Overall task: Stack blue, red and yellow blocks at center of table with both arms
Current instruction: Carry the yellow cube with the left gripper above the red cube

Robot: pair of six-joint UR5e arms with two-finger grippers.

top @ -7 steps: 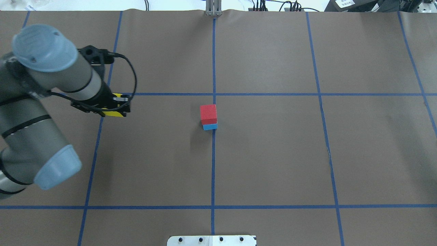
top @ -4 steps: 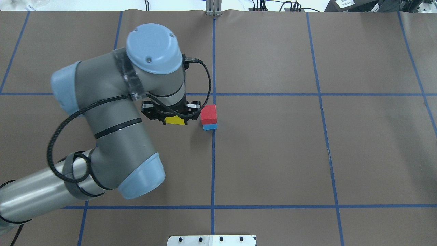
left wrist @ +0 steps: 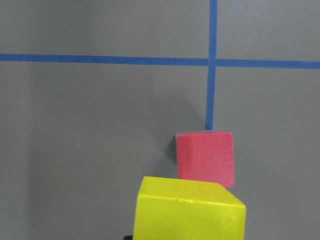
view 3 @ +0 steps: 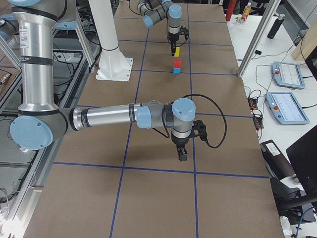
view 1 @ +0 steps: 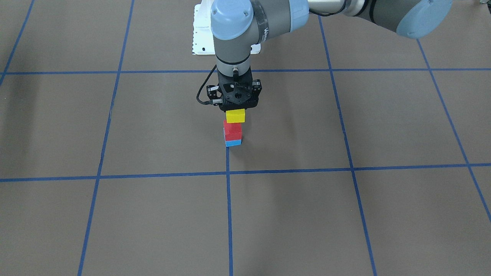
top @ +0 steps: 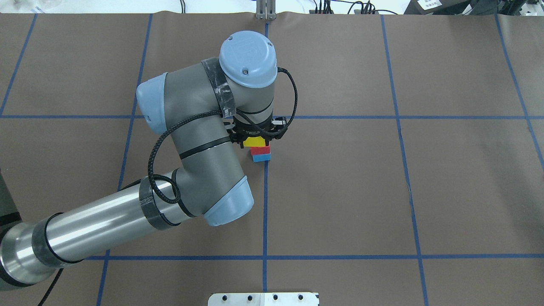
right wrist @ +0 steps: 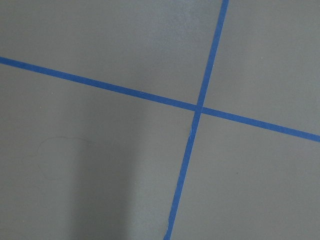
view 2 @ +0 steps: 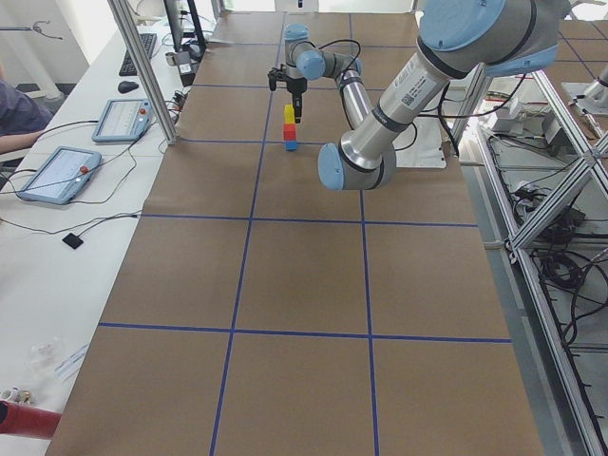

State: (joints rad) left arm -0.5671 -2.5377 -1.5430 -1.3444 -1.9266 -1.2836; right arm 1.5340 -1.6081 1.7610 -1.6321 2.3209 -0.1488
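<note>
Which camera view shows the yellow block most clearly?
The left wrist view: the yellow block is large at the bottom edge. The front-facing view shows it smaller, in the left claw above the red block. Overhead shows only a strip; the side views show it tiny; the right wrist view, nothing.

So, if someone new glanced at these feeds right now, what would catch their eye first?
Probably the bright little tower at the centre of the table: the red block sitting on the blue block, beside a tape line. Right above it, the left gripper holds the yellow block, apparently not yet set down. The right gripper hangs over the table, well away from the stack.
</note>
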